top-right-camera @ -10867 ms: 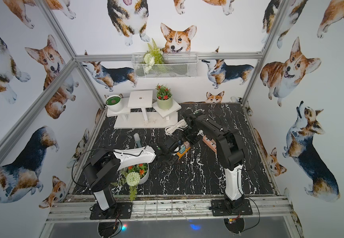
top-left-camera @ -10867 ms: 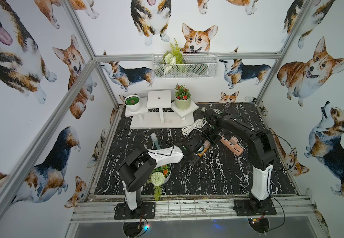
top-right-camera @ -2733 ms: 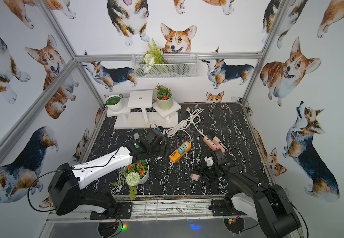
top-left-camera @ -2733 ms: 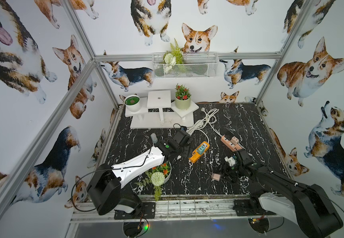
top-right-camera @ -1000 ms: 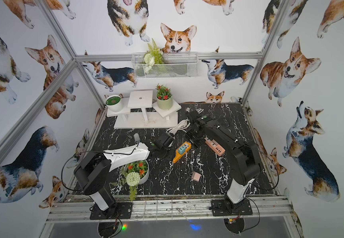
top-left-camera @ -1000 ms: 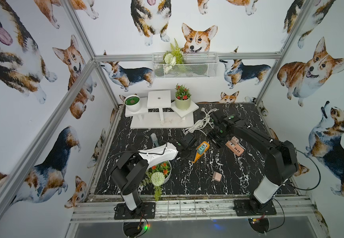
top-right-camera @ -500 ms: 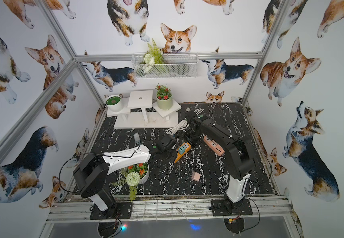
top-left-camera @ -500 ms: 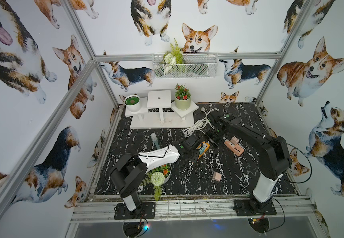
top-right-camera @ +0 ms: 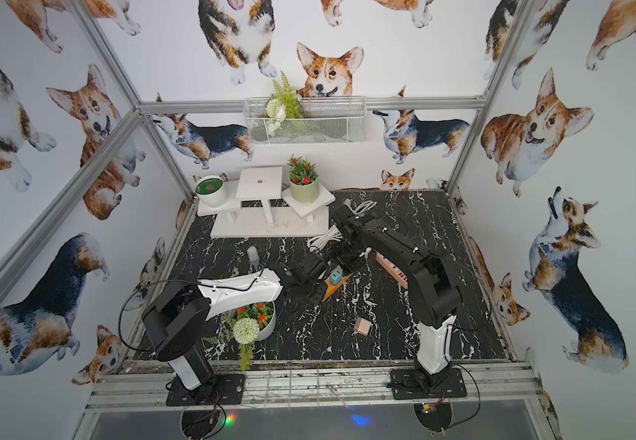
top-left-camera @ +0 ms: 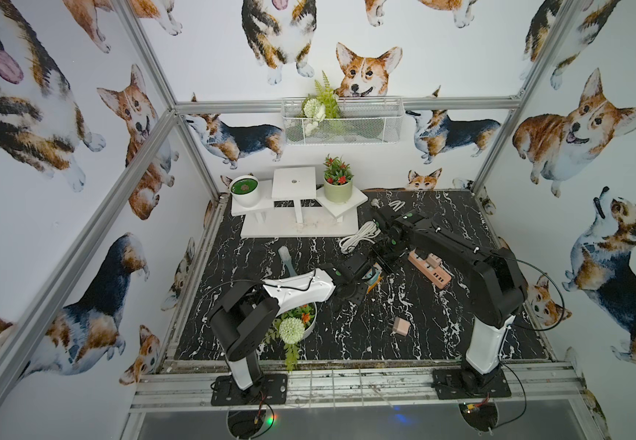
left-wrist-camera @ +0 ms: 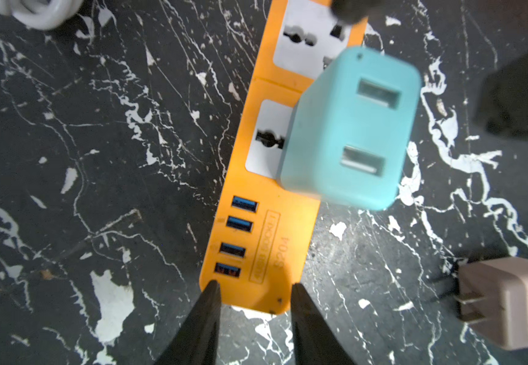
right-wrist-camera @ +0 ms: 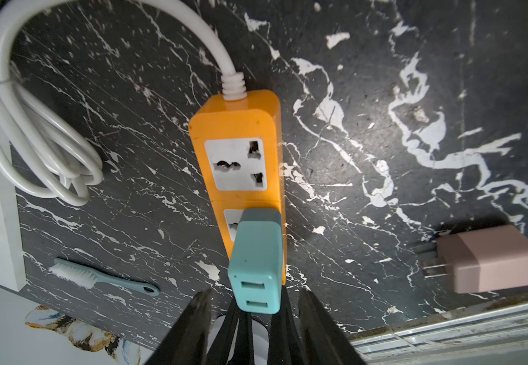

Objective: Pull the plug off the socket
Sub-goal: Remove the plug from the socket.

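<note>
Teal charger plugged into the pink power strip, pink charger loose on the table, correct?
No: the teal charger sits in the orange power strip, per the right wrist view; the pink charger does lie loose on the table.

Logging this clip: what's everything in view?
orange power strip with white cable: 1, orange, table centre
teal USB charger: 1, teal, plugged into it
pink power strip: 1, pink, right of it
pink charger: 1, pink, loose, front
teal brush: 1, teal, left
white tiered stand with two plant pots: 1, white, back
white flower bowl: 1, white, left base
white wire basket: 1, white, back wall
left hand: 1, black, straddling strip's end
right hand: 1, black, open around charger
</note>
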Controlling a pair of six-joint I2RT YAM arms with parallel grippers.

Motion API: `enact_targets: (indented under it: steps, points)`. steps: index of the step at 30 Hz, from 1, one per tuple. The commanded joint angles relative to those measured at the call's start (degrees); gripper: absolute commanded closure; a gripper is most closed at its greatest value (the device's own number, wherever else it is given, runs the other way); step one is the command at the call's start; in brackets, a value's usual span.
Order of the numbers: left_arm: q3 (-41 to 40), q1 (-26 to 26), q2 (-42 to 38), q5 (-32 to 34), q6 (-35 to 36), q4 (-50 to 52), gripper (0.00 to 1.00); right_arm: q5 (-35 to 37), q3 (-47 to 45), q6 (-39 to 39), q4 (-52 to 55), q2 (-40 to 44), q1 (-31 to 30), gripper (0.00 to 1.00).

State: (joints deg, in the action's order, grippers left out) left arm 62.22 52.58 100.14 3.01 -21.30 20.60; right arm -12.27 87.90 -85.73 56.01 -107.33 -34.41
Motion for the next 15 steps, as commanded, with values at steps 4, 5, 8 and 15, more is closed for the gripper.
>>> enact_targets:
  steps: [4,5,8,15]
  points:
    - [-0.77,0.01,0.76,-0.22,0.49,1.28,0.61,-0.42,1.31,-1.12,-0.22,-2.5,-0.39,0.49]
    - [-0.94,0.02,0.62,-0.28,0.51,1.2,0.61,-0.38,1.81,-0.85,0.28,-3.02,-0.44,0.49]
    - [-0.96,0.02,0.54,-0.2,0.65,1.22,0.61,-0.89,1.34,-1.01,-0.17,-3.5,-0.53,0.49]
    - [-0.56,0.01,0.8,-0.2,0.93,1.37,0.62,-2.22,0.63,-1.28,-1.43,-4.3,-1.29,0.5]
